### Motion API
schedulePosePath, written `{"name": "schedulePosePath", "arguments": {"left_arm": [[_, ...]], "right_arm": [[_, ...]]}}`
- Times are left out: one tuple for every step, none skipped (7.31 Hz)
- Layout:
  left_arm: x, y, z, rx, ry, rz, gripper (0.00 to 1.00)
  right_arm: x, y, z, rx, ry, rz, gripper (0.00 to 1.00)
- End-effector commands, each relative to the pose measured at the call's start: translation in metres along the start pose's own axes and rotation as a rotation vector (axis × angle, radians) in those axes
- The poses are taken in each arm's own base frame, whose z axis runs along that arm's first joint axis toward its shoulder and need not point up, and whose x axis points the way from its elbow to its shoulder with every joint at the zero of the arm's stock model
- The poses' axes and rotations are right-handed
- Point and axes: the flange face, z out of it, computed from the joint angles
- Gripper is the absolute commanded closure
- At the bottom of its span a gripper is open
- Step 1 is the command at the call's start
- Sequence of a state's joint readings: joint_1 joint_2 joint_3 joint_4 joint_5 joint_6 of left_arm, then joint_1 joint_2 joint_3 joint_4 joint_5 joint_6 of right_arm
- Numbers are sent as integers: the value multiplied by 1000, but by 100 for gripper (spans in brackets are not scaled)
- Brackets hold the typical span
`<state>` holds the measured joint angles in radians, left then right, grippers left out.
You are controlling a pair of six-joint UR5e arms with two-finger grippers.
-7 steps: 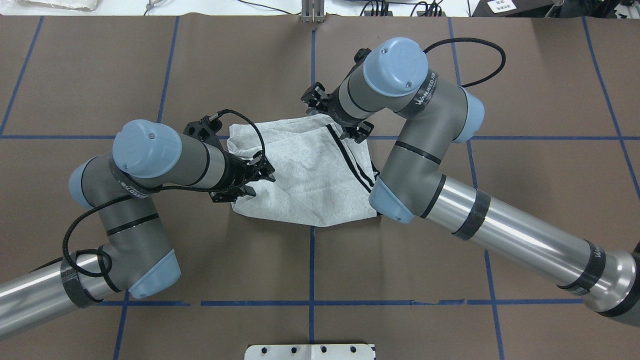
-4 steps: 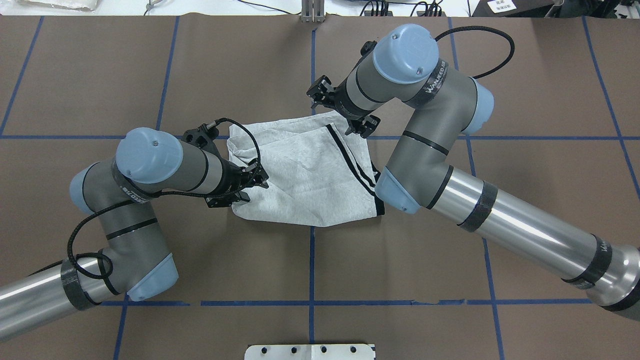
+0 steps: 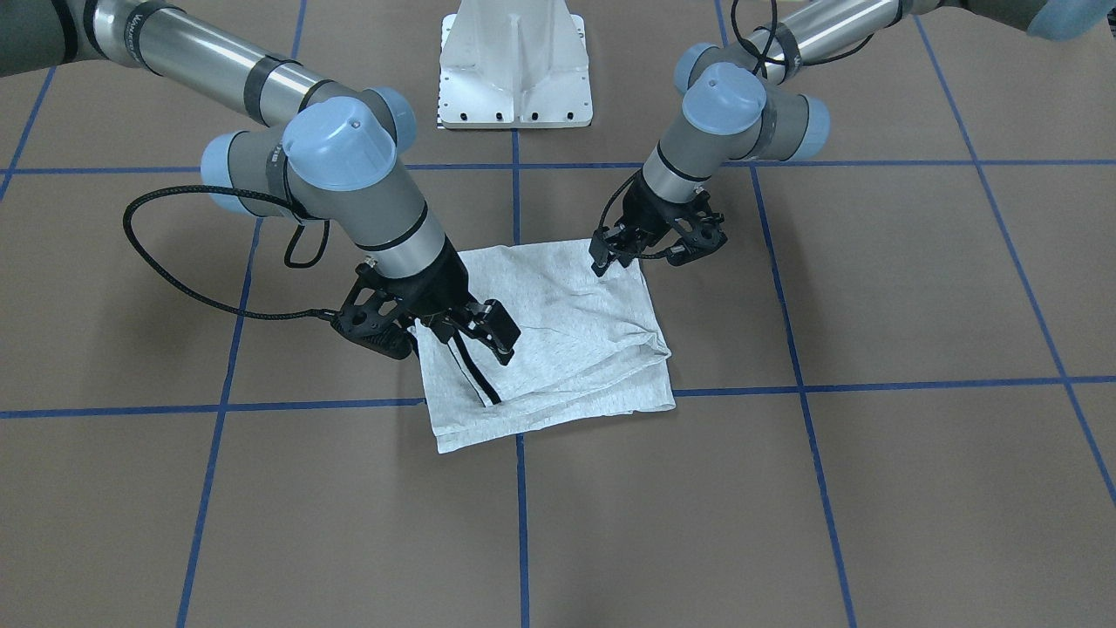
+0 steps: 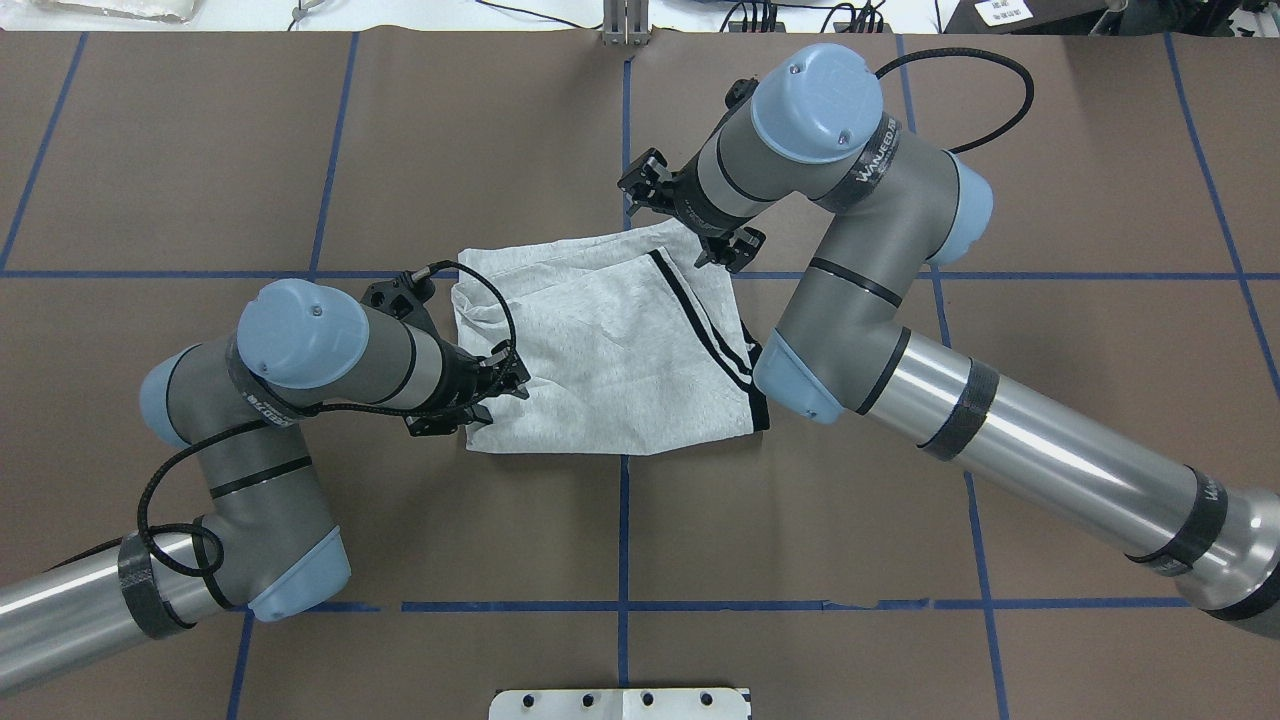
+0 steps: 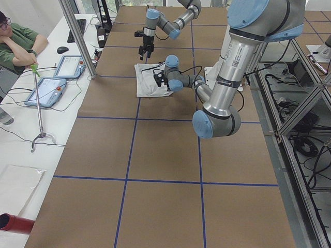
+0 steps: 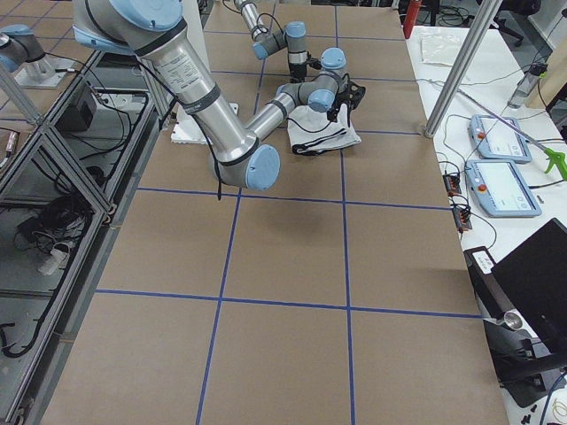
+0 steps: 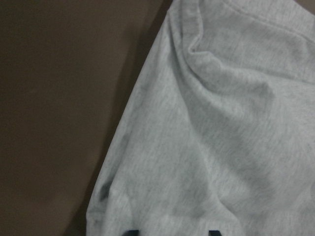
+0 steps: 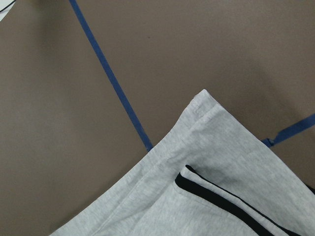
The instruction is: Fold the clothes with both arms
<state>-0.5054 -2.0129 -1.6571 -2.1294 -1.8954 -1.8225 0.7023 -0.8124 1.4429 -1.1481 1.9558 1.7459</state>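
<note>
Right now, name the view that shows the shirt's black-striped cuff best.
Overhead exterior: the striped cuff lies in plain sight along nearly its full length. Front-facing shows only a short stretch, the right wrist view only its end, and the side views are too small.

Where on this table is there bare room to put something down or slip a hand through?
Bare table lies between the T-shirt and the white pedestal. More lies beyond the shirt, toward the far edge. Crowded: the shirt's ends, where the left gripper and right gripper sit.
</note>
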Motion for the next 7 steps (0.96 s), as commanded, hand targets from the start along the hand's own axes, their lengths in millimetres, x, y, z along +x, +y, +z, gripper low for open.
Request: {"name": "schedulePosePath", "arguments": {"left_arm": [[-5,8,5,-11,-11,2,43],[-14,15,12,-19,-26,7,43],[-18,17,13,-22,-30,9,43],[-16,19,10,-25,-25,14,43],[-10,24,0,-34,-5,21,42],[-2,27,-14,-41,21,27,38],[3,28,-23,-37,19,25,3]], "right_arm": [[2,-3,0,3,2,0,0],[1,-4,-1,4,1,0,0],[1,-5,-1,6,1,0,0],[1,-6,-1,6,1,-1,0],[2,-6,-1,3,3,-13,0],[2,-6,-1,3,3,-16,0],[5,-8,-3,-5,5,-13,0]]}}
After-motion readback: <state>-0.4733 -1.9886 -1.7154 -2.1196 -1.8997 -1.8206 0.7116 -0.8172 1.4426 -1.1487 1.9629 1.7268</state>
